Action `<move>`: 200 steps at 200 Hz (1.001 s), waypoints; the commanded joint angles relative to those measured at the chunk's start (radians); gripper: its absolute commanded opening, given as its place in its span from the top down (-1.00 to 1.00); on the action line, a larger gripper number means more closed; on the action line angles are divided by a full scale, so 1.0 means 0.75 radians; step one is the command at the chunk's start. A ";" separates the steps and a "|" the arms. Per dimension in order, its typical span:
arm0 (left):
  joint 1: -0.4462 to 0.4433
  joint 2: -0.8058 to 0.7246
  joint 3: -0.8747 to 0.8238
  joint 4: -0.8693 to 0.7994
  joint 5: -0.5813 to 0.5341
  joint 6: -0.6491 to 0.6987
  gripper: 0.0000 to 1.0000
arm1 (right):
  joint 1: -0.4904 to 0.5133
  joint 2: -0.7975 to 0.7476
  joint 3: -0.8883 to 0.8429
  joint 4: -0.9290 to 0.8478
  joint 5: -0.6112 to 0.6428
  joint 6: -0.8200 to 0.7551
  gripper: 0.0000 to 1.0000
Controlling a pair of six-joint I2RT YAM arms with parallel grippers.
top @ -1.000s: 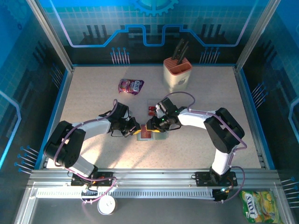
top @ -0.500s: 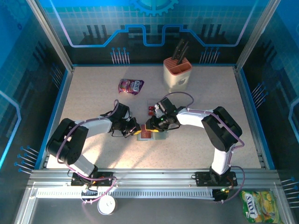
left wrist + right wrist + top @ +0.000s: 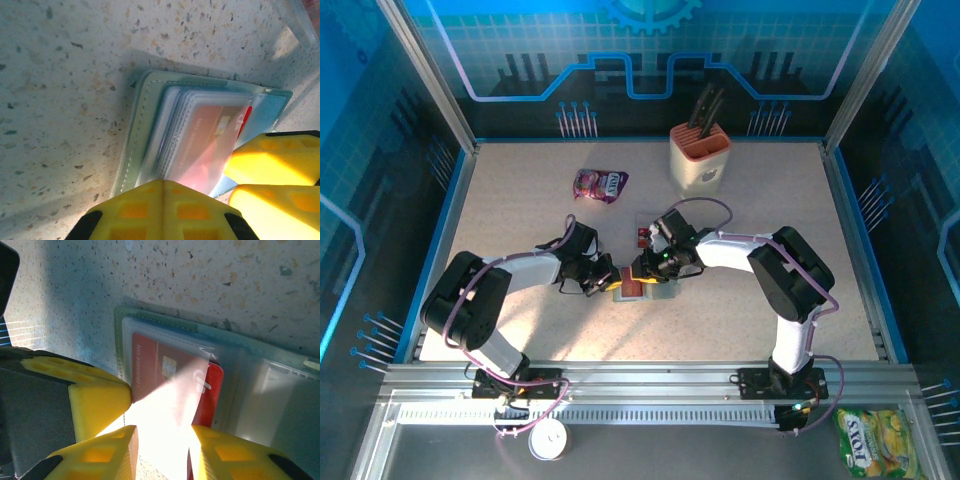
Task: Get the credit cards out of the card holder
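Card holder (image 3: 134, 145) lies open on bench (image 3: 750, 320), between both sets of jaws. Left jaws together, tips at its edge. Right jaws apart over red card (image 3: 150, 372), which sits under a clear sleeve. Snack pouch (image 3: 600, 183) and knife block (image 3: 700, 157) well beyond jaws. Nothing visibly shifted since a second ago.

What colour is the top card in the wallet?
Red. The card shows best in the right wrist view.
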 commanded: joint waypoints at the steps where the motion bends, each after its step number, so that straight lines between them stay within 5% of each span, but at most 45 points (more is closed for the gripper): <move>1: 0.009 0.034 -0.003 -0.077 -0.016 0.036 1.00 | 0.020 0.030 0.030 0.011 -0.029 -0.002 0.34; 200: 0.008 -0.008 0.016 -0.098 -0.006 0.031 1.00 | 0.021 -0.039 0.077 -0.220 0.119 -0.118 0.24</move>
